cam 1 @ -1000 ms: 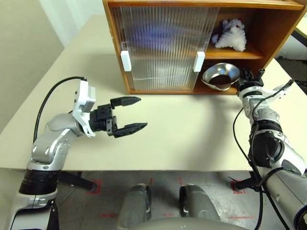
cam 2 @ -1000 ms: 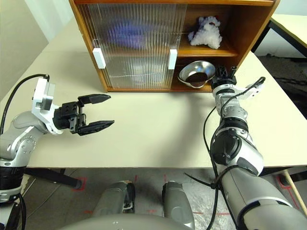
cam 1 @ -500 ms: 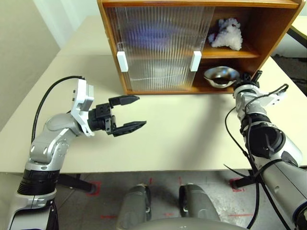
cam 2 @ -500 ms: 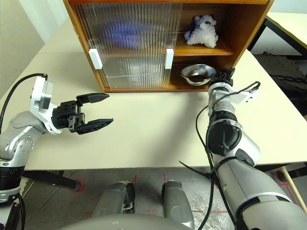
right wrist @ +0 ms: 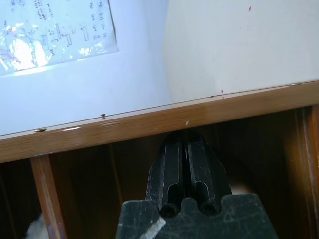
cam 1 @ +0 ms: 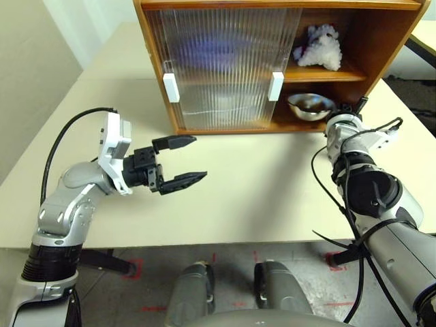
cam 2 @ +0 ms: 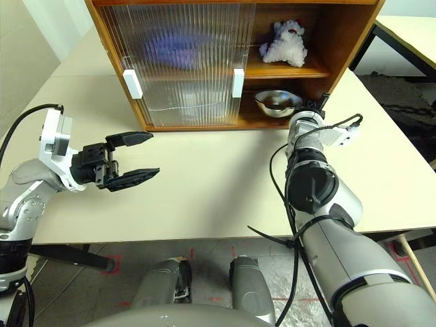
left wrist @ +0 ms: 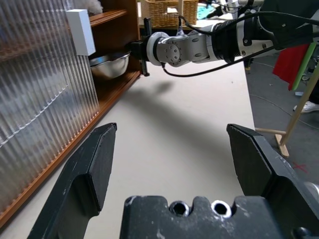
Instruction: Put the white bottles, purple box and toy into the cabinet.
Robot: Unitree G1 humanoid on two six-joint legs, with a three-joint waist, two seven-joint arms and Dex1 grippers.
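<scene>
Cabinet point(cam 1: 388, 41) stands at the far edge of the table point(cam 1: 272, 177), both ribbed sliding doors point(cam 1: 221, 65) pushed to its left side, right half open. Toy point(cam 1: 318, 48) sits on the upper shelf in the open half; a steel bowl point(cam 1: 310, 106) sits on the cabinet floor below it. Right claw point(cam 2: 317, 107) is pressed together, empty, at the front of the lower compartment just beside the bowl; whether it touches the bowl cannot be told. Likely it is there to shift the bowl or clear out of the opening. Left claw point(cam 1: 178, 162) hangs spread wide and empty above the table in front of the doors, well apart from everything, probably parked while the right arm works. Behind the doors a purplish blur point(cam 1: 214, 49) shows high up, likely the purple box. The white bottles are hard to make out; pale shapes lower behind the ribbing may be them, not certain.
</scene>
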